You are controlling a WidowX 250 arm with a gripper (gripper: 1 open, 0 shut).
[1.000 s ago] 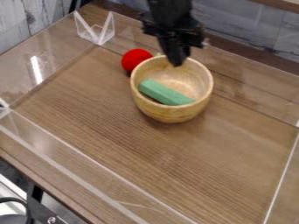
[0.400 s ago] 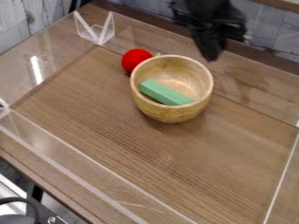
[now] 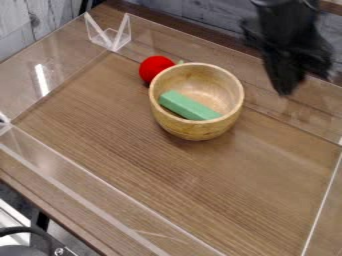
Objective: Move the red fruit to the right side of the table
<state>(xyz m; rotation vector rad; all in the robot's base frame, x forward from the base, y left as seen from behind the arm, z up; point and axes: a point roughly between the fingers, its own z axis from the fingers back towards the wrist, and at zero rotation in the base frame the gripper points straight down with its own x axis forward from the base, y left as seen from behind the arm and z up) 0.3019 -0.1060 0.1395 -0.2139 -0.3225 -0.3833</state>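
Observation:
The red fruit [image 3: 155,68] lies on the table [image 3: 160,185] at the back left, touching or almost touching the far-left rim of a wooden bowl [image 3: 191,129]. My gripper [image 3: 285,82] hangs blurred above the table's back right, well to the right of the bowl and far from the fruit. Its fingers look pressed together and shut, and I see nothing between them.
A green block [image 3: 190,106] lies inside the wooden bowl. Low clear acrylic walls [image 3: 323,205] edge the tabletop, with a folded clear corner piece [image 3: 107,32] at the back left. The wood in front of and to the right of the bowl is bare.
My gripper has swept to the right, from over the bowl's far rim next to the fruit to the table's back right. The fruit, bowl and block have not moved.

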